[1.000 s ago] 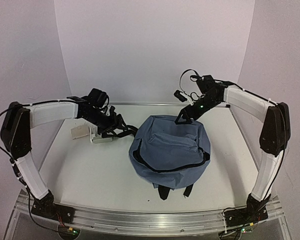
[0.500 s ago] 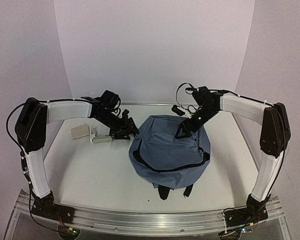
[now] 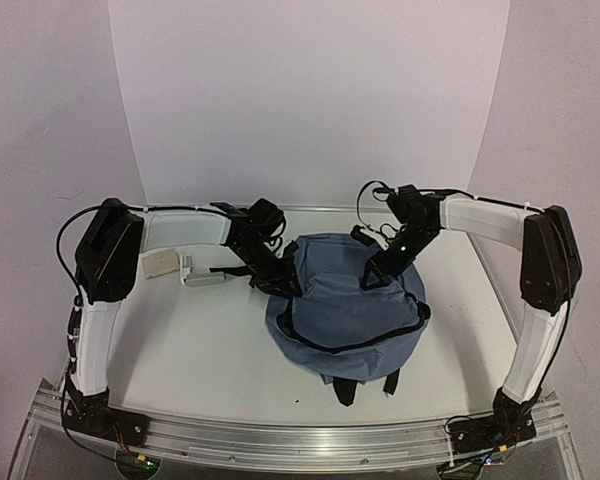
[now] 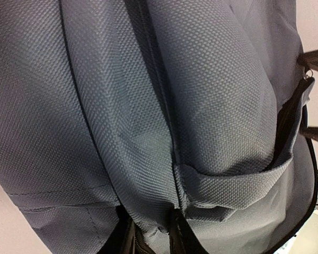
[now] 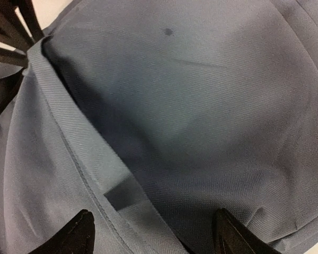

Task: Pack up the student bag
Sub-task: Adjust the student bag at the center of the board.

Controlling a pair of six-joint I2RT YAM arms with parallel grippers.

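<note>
Now that the left end effector [image 3: 284,284] has pinched the student bag [image 3: 352,312], opening may begin; right end effector [image 3: 373,277] spread.

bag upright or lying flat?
Lying flat: the student bag spreads across the table, zippered front facing up, black straps pointing toward the near edge.
</note>
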